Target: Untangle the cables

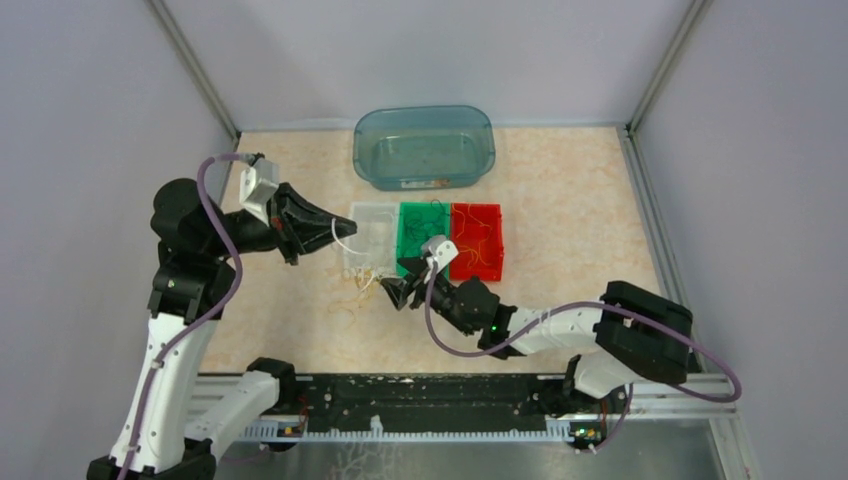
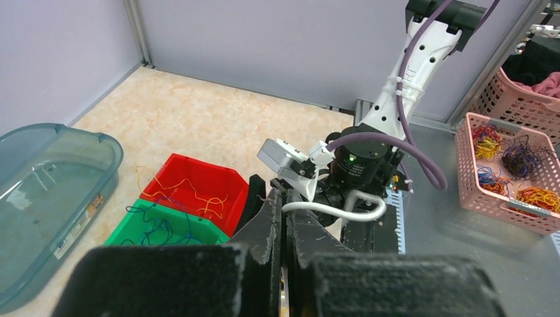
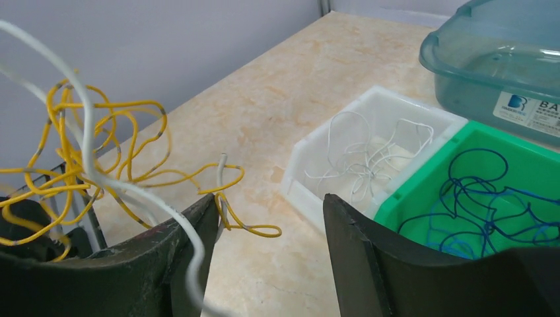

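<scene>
A tangle of yellow-orange cables (image 3: 99, 152) hangs in the air in front of the bins, just left of my right gripper (image 3: 271, 198). In the top view the same tangle (image 1: 358, 290) sits right beside that gripper (image 1: 392, 290). Its jaws stand open with a loop of yellow cable between them. A white cable (image 3: 177, 216) drapes over its left finger (image 3: 191, 231). My left gripper (image 2: 285, 198) is raised to the left (image 1: 328, 228), shut on this white cable (image 2: 343, 212), which loops out from its tips.
Three small bins stand in a row: clear (image 1: 372, 235) with white cables, green (image 1: 424, 235) with blue ones, red (image 1: 476, 240) with yellow-orange ones. A teal tub (image 1: 424, 147) sits behind them. A pink basket (image 2: 512, 172) of cable bundles stands off the table.
</scene>
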Tool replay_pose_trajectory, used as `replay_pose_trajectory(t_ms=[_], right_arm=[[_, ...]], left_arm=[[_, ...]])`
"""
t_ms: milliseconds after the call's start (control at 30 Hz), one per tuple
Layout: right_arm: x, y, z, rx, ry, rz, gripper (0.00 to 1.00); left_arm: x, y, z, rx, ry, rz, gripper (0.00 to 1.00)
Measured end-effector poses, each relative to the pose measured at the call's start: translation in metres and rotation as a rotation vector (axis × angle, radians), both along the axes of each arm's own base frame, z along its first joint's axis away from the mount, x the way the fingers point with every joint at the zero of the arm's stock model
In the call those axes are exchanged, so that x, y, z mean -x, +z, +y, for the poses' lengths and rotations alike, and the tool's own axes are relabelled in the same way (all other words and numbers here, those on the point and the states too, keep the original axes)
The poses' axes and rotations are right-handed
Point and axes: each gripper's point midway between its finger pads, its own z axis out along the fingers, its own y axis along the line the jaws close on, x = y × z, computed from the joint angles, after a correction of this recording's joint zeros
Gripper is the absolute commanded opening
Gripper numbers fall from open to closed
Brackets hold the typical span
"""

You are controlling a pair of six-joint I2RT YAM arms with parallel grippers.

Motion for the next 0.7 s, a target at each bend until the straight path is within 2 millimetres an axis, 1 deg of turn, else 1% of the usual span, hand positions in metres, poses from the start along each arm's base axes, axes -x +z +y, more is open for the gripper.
replay_pose_trajectory(t_ms=[100,167,233,333,400,433,500,567,633,700], right_arm=[[0.002,0.0,-0.007,-0.009,-0.012,-0.001,0.63],[0.008,0.008,-0.013,-0.029,-0.004,-0.009,0.65],[0.016,0.02,-0.02,-0.062,0.013,-0.023,0.68],[0.028,0.044,-0.028,-0.118,0.062,-0.05,0.72],[0.039,0.058,-0.03,-0.137,0.122,-0.071,0.73],[0.045,0.063,-0.03,-0.133,0.161,-0.078,0.73],[0.055,0.065,-0.03,-0.113,0.223,-0.082,0.73],[0.061,0.06,-0.032,-0.074,0.28,-0.073,0.73],[0.061,0.057,-0.039,-0.051,0.31,-0.058,0.75],[0.054,0.064,-0.051,-0.062,0.311,-0.054,0.75]], left_arm=[[-0.002,0.002,0.001,0.003,0.017,-0.006,0.0],[-0.004,0.002,0.001,0.003,0.031,-0.007,0.0],[-0.006,0.002,0.002,0.0,0.044,-0.011,0.0],[-0.007,0.002,0.003,-0.005,0.05,-0.035,0.0],[-0.005,0.0,0.003,-0.011,0.047,-0.051,0.0],[-0.005,-0.001,0.004,-0.013,0.045,-0.057,0.0],[-0.003,-0.002,0.004,-0.018,0.037,-0.071,0.0],[-0.001,-0.002,0.003,-0.022,0.022,-0.083,0.0],[0.004,-0.002,0.002,-0.023,-0.003,-0.086,0.0],[0.009,-0.002,0.001,-0.022,-0.033,-0.083,0.0]])
